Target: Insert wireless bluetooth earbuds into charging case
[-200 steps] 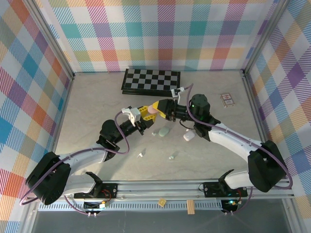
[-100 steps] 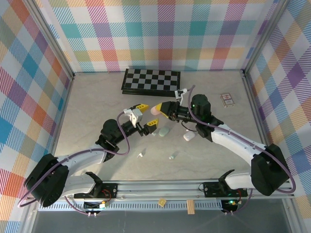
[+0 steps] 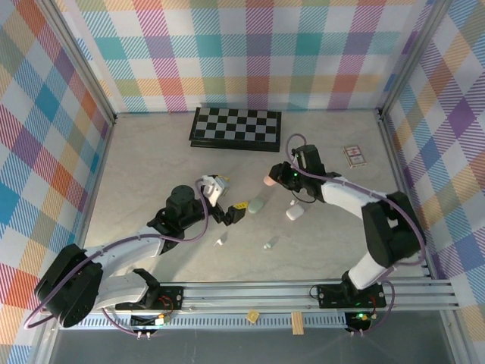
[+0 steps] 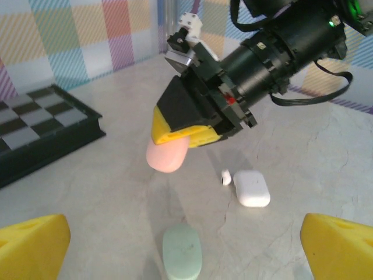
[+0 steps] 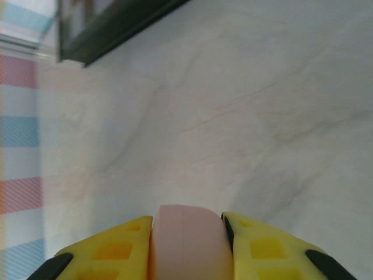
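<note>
I'm watching the pink case. It pokes out of the right claw with its long axis in line with the fingers, rounded end aimed at the counter's left edge. It's a smooth, glossy pebble, lid shut, and it looks lifted clear of the surface near the counter's middle. The right claw is pinched tight on it, a yellow pad on each flank.

My left claw is spread as wide as it goes and holds nothing. The mint case lies flat just ahead of it. The white case sits to the right, with a small earbud just beside it.

Nearer the front edge lie a white earbud and a mint earbud, well apart. They're too small for me to tell which way their stems point.
</note>
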`<state>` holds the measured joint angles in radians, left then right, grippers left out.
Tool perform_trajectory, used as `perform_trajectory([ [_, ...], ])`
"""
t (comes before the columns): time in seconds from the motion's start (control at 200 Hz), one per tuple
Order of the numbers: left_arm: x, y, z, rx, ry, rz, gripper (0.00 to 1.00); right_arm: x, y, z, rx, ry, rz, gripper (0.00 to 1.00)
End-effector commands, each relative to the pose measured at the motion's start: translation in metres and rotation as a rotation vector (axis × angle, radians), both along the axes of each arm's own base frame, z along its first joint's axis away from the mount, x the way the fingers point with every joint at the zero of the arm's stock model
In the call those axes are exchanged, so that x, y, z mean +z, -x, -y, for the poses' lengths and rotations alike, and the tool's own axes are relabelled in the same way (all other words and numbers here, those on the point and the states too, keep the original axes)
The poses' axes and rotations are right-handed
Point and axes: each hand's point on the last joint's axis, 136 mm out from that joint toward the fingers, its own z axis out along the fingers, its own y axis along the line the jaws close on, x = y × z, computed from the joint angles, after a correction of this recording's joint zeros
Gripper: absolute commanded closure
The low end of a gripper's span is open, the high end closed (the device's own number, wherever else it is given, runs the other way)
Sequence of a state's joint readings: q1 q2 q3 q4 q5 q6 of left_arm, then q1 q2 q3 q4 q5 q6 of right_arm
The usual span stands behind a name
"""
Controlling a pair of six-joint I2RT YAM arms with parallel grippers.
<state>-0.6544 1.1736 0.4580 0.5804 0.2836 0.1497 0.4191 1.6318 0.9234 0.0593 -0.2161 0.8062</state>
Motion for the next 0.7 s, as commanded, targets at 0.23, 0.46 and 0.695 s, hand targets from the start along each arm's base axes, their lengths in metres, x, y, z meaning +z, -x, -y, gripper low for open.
perform_trajectory([
  [0.23,-0.035,-0.008,0.016,0.069,-0.082,-0.144,0.00,-0.050,-0.051,0.008,-0.032,0.107,-0.048,0.74],
  [0.46,-0.052,-0.019,0.018,0.180,-0.168,-0.265,0.00,-0.048,-0.055,0.023,-0.054,0.165,-0.029,0.57],
  [0.695,-0.065,-0.033,0.021,0.299,-0.303,-0.395,0.00,-0.014,-0.037,0.056,-0.080,0.298,0.062,0.33],
])
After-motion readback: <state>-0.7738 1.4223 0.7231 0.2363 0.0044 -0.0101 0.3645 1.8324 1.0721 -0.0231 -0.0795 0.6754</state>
